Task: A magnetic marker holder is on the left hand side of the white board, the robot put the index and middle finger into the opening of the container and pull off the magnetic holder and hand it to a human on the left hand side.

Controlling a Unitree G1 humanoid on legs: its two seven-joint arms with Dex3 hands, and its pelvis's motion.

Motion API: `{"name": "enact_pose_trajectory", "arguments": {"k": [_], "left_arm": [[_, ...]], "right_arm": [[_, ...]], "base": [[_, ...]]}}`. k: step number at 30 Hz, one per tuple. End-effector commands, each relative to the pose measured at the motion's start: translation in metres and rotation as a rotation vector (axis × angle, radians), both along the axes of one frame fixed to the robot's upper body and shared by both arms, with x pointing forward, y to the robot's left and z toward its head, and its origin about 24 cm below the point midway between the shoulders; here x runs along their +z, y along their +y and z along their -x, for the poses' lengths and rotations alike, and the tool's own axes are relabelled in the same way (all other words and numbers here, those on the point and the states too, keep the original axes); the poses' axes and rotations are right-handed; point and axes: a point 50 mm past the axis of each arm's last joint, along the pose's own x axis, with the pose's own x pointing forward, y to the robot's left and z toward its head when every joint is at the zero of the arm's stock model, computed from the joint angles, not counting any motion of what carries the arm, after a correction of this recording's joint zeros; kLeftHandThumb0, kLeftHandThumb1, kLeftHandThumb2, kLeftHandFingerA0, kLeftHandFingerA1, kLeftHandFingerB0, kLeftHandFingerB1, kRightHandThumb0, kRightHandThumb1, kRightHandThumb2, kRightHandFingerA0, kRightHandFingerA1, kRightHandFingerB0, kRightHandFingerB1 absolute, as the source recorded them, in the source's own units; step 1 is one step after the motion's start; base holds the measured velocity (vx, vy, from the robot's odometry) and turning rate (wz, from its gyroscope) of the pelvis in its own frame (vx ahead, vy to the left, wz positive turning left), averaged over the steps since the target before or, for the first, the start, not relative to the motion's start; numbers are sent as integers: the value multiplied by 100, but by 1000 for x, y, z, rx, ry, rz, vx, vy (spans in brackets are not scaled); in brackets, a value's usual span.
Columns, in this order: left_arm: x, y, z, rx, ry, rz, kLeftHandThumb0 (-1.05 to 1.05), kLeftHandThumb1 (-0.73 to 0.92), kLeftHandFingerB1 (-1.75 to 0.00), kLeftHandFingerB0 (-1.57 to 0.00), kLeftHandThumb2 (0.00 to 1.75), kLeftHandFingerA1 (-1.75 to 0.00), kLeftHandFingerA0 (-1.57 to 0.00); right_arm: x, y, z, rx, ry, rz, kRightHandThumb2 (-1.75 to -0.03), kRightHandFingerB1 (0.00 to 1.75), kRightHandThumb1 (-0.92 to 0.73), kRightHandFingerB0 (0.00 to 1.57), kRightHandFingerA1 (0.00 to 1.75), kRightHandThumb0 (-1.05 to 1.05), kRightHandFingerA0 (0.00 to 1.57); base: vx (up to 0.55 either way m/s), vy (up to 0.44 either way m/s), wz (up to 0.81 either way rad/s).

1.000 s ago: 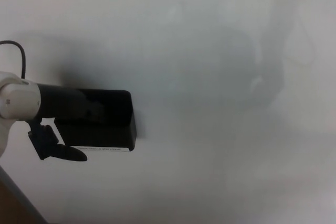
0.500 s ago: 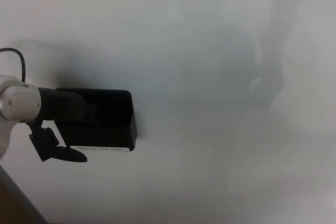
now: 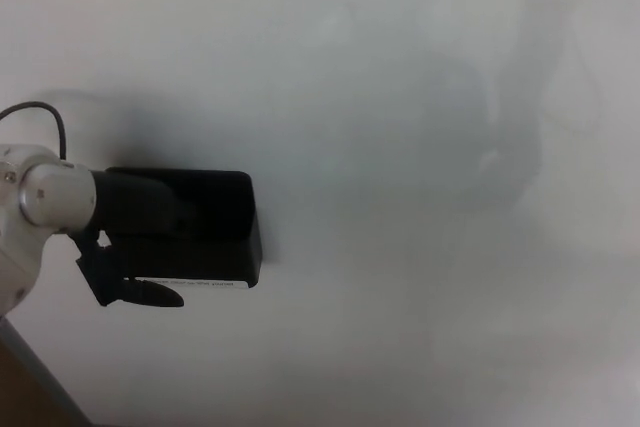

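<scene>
The black magnetic marker holder (image 3: 215,229) sticks to the whiteboard (image 3: 400,97) at the left, with a white label strip along its lower edge. My left hand (image 3: 140,219) comes in from the left, its silver wrist just behind it. Its two fingers reach into the holder's opening from the left and are hidden inside. The thumb (image 3: 150,293) juts out below the holder's lower left corner, apart from the fingers. The hand is open and nothing is clamped. My right hand does not show.
The whiteboard fills nearly the whole view, with faint grey smudges and shadows at the upper right (image 3: 510,117). A dark edge (image 3: 30,397) cuts the bottom left corner. A thin black cable (image 3: 45,112) loops above my left wrist.
My left wrist and hand have slid a little to the right, further into the holder. The holder has stayed in place on the board.
</scene>
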Motion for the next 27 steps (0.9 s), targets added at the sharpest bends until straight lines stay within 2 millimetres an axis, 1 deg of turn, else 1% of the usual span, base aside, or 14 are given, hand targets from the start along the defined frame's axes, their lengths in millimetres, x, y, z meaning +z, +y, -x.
{"name": "enact_pose_trajectory", "arguments": {"k": [1,5,9,10,12,13,15,16,21,22,24,25,26,27], "left_arm": [[1,-2,-5,2,-35,-16,-86,53,-16,-10,92,-20,-1],[-3,-3,-7,21,-25,-28,-86,50,-19,-8,86,-33,-9],[-5,-4,-9,30,-20,-47,-81,49,-21,-7,90,-33,-2],[-6,-5,-9,25,-17,-67,-87,63,-23,-7,60,-33,-26],[-8,-6,-10,18,-14,-93,-87,63,-23,-7,60,-33,-26],[-8,-6,-10,7,-14,-102,-93,55,-15,-6,91,-47,-31],[-9,-6,-10,3,-15,-105,-93,55,-15,-6,91,-47,-31],[-12,-6,-8,-7,-9,-122,-89,51,-24,-8,89,-58,-57],[-26,-6,-4,-43,9,-196,-86,50,-30,-8,88,-57,-54],[-29,-7,-2,-53,6,-218,-75,57,-27,-15,59,-45,-57],[-35,-9,0,-70,-11,-239,-65,45,-39,-17,77,-59,-60],[-39,-10,0,-74,-24,-234,-65,45,-39,-17,77,-59,-60],[-42,-10,1,-82,-40,-230,-46,56,-30,-27,57,-75,-71],[-43,-10,1,-89,-50,-228,-46,56,-30,-27,57,-75,-71]], "right_arm": [[1,-7,-2,1,-6,36,-58,49,-63,64,58,-36,83],[2,-6,-5,10,-13,38,-58,48,-63,64,58,-37,83],[2,-6,-6,15,-14,44,-58,48,-64,63,56,-39,81],[3,-6,-7,18,-15,46,-58,48,-64,64,55,-38,81],[3,-6,-7,23,-17,50,-58,48,-64,64,55,-38,81],[3,-6,-8,26,-21,53,-58,48,-63,65,56,-38,81],[3,-6,-9,27,-23,54,-58,48,-63,65,56,-38,81],[4,-6,-10,30,-25,57,-59,48,-62,64,56,-38,82],[4,-6,-13,41,-30,70,-58,49,-61,66,55,-36,82],[4,-6,-14,40,-27,69,-58,49,-62,68,56,-36,83],[4,-6,-14,38,-25,68,-58,50,-62,70,55,-36,84],[4,-6,-15,39,-27,72,-58,50,-62,70,55,-36,84],[4,-6,-15,40,-26,70,-58,50,-62,70,56,-36,85],[4,-6,-15,40,-25,68,-58,50,-62,70,56,-36,85]], "base": [[0,0,0],[0,0,0],[0,0,0],[0,0,0],[0,0,0],[0,0,0],[0,0,0],[0,0,0],[0,0,0],[0,0,0],[0,0,0],[0,0,0],[0,0,0],[0,0,0]]}}
